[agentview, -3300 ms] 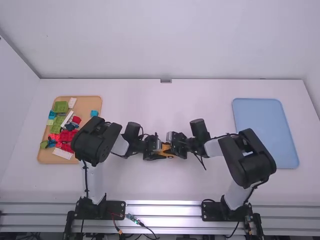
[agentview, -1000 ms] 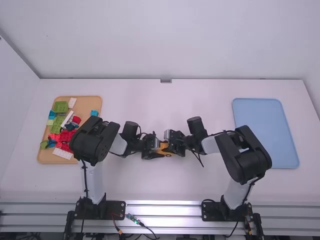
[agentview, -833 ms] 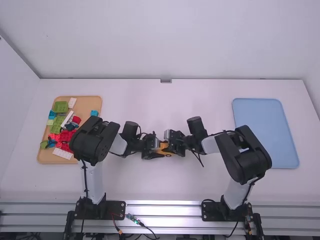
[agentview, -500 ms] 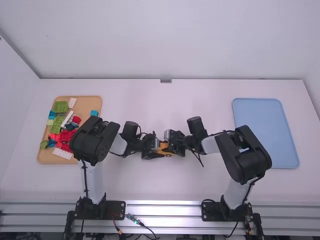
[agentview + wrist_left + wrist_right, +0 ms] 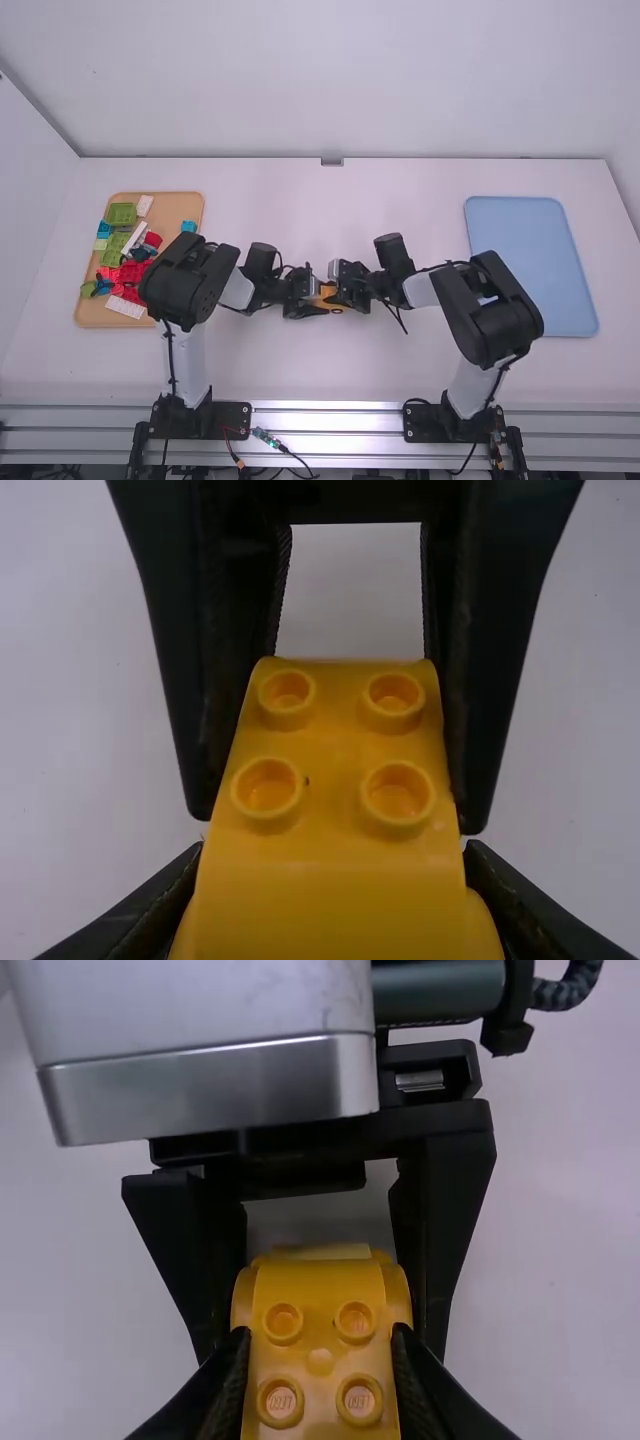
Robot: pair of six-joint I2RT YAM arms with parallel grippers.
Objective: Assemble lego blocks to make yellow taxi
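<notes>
Above the middle of the table, my left gripper point(image 5: 308, 300) and my right gripper point(image 5: 350, 288) face each other over a yellow block piece point(image 5: 328, 292). In the left wrist view, my left gripper point(image 5: 335, 880) is shut on the yellow block point(image 5: 335, 825), which has four studs on top; the right gripper's black fingers flank its far end. In the right wrist view, my right gripper point(image 5: 322, 1345) is shut on the yellow block point(image 5: 320, 1305), with the left gripper's fingers on either side beyond. The block's underside is hidden.
At the left, a tan tray point(image 5: 184, 207) holds several red, green, blue and white blocks. A light blue tray point(image 5: 530, 265) lies at the right. Both arms' dark elbows stand over the nearer half of the table.
Compared with the oldest view, both arms and the yellow piece have shifted slightly left, the right elbow also a little up the picture. Over the last second nothing visibly moves.
</notes>
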